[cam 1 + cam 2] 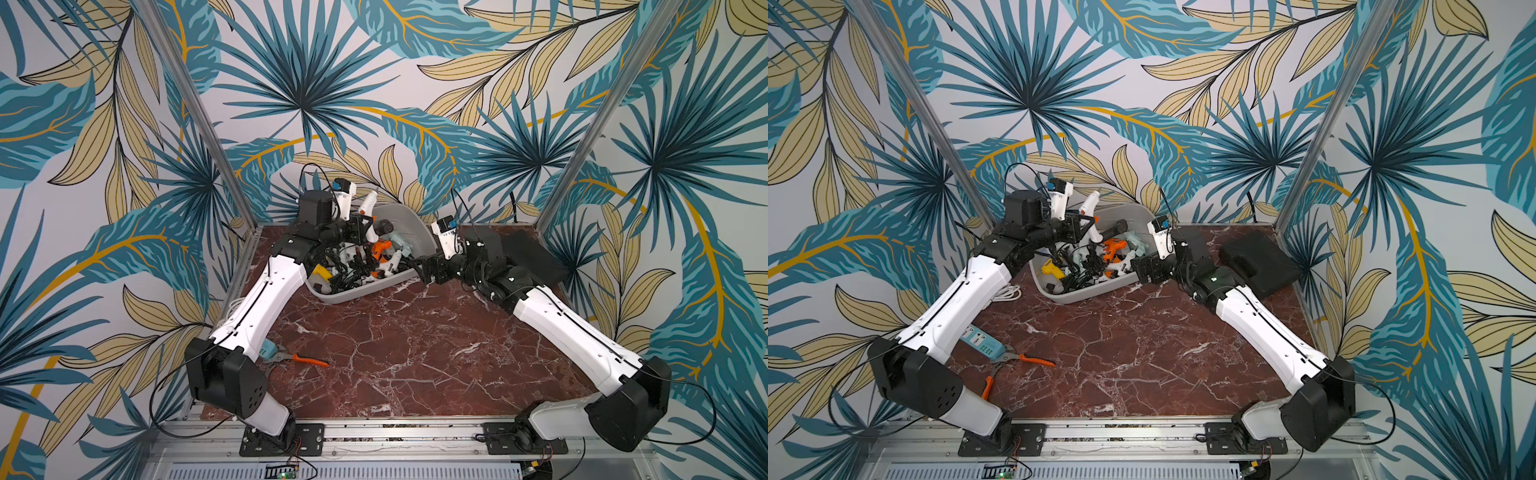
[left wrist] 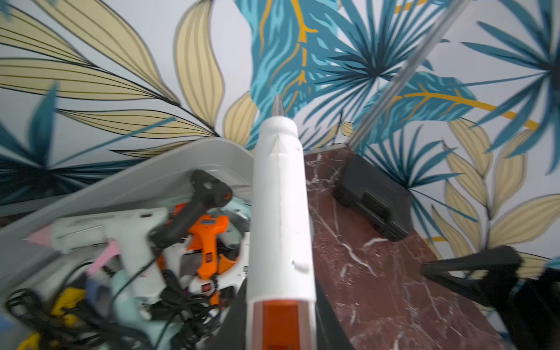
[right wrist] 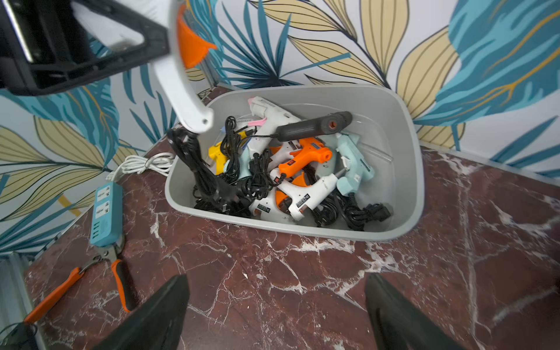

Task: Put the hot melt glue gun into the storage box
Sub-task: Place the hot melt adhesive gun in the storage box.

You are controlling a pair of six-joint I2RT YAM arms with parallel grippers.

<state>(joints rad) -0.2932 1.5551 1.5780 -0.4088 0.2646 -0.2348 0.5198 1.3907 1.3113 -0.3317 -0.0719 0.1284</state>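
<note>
Glue gun [image 2: 280,212] is hanging nozzle-up over the storage box [image 3: 416,157] in our clamped left hand [image 2: 281,327], our right hand [image 3: 277,278] gaping empty nearby

Both arms reach forward from the near rail, elbows pushed out to the sides, forearms angling inward. The left hand [image 1: 360,227] is raised, jaws pinched on the white glue gun [image 1: 368,204]. The right hand [image 1: 428,268] sits lower, wrist bent, its fingers [image 3: 157,315] spread wide apart

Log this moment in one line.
left tool: shut on white glue gun, over storage box | right tool: open, empty | status: not yet released
</note>
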